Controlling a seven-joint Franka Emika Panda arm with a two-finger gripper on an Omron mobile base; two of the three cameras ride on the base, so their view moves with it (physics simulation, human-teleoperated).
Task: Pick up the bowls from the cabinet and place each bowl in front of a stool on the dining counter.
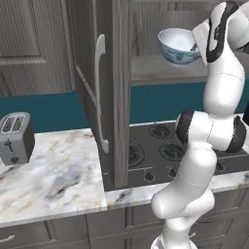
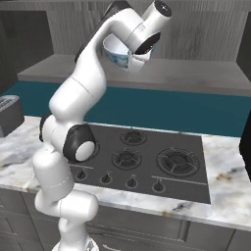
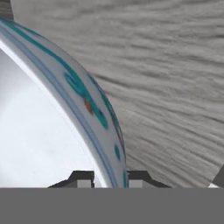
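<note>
Grey wood grain fills the back of the cabinet (image 1: pixel 160 24), whose tall door (image 1: pixel 97 92) stands open toward me with its long curved silver handle (image 1: pixel 100 92) facing out. I count one bowl (image 1: pixel 177 46), white inside with blue-teal and red pattern outside. It hangs tilted above the grey inner shelf (image 1: pixel 160 70), lifted clear of it, and my gripper (image 3: pixel 109 179) pinches its rim: one finger sits inside the bowl, the other outside, the wall between them.

Below me lies one black stovetop (image 2: pixel 142 159) with four burners and four knobs along its front edge, set into a marble counter (image 1: pixel 48 180). From the left base camera I also see one silver toaster (image 1: pixel 15 138) standing on that marble to the left of the door; from the right base camera just a corner of it shows at the left edge. Up close, my hand camera shows the bowl's rim band and plain white inside against the cabinet's grain.
</note>
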